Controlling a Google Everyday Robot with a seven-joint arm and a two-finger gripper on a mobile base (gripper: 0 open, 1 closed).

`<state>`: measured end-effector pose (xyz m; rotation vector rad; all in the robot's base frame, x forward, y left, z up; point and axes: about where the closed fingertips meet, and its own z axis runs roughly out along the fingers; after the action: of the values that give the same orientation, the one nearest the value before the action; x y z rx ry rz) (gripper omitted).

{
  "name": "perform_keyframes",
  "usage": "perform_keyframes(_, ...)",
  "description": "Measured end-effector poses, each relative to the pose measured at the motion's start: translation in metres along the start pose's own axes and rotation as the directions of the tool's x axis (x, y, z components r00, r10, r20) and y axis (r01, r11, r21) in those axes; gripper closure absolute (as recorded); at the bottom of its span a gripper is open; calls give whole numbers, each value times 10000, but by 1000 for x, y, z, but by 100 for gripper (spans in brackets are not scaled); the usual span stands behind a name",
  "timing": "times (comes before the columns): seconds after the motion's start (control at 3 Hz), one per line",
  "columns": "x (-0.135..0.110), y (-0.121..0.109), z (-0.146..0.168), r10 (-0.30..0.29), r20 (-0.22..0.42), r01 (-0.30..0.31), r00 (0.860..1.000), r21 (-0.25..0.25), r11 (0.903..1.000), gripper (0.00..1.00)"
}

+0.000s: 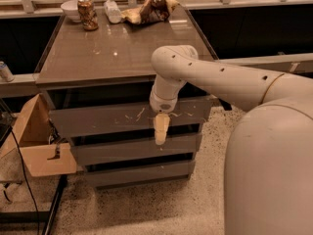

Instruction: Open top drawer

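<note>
The top drawer is the tallest of three grey handleless faces under the brown tabletop. White squiggly scratches run across its middle. My gripper hangs pointing straight down from the cream arm. It sits in front of the drawer's lower edge, right of centre, with its tip over the dark gap above the second drawer. From here the drawer face lines up flush with the two faces below it.
A can, a bowl, a plastic bottle and a crumpled bag stand at the tabletop's far edge. An open cardboard box sits left of the cabinet. My own body fills the right foreground.
</note>
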<state>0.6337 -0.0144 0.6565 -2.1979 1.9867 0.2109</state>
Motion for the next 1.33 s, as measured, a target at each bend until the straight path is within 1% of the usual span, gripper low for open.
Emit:
perform_keyframes(0.33,0,2,-1,4,-1,-4,10000,-15,10000,0)
perform_keyframes(0.67,2,9,-2,47,-110,-51,9999,-369,9993,0)
perform_keyframes(1.33,7,24,-9,174,-249,-193,9995,-787,9967,0)
